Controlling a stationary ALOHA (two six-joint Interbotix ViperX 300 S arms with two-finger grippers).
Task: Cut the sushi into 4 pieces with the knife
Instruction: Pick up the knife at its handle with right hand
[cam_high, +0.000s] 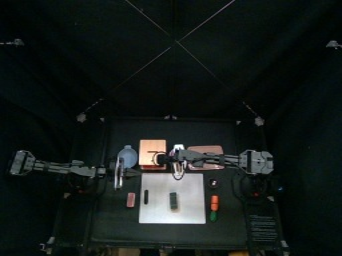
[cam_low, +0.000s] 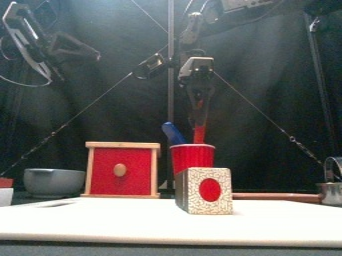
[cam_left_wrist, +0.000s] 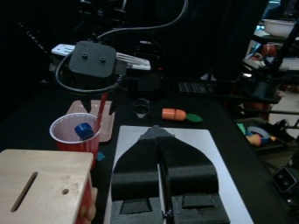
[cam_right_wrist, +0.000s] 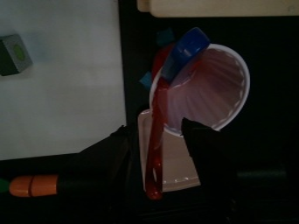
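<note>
Sushi (cam_low: 203, 190) is sitting on the white board (cam_low: 80, 222), toward the counter's front. Just behind it, the red cup (cam_low: 193, 158) has a blue knife (cam_low: 173, 132) and a red knife (cam_low: 199, 133) sticking out. The right end effector (cam_right_wrist: 163, 140) hangs over the cup, jaws spread either side of the red knife. The left end effector (cam_left_wrist: 156, 133) is pressed together above the board, near the wooden box (cam_low: 122, 170).

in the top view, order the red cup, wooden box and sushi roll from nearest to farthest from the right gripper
From the right gripper, top view:
1. red cup: directly under the gripper, behind the white cutting board.
2. wooden box: next to the cup, on its left.
3. sushi roll: on the board, toward the table's front edge.
</note>
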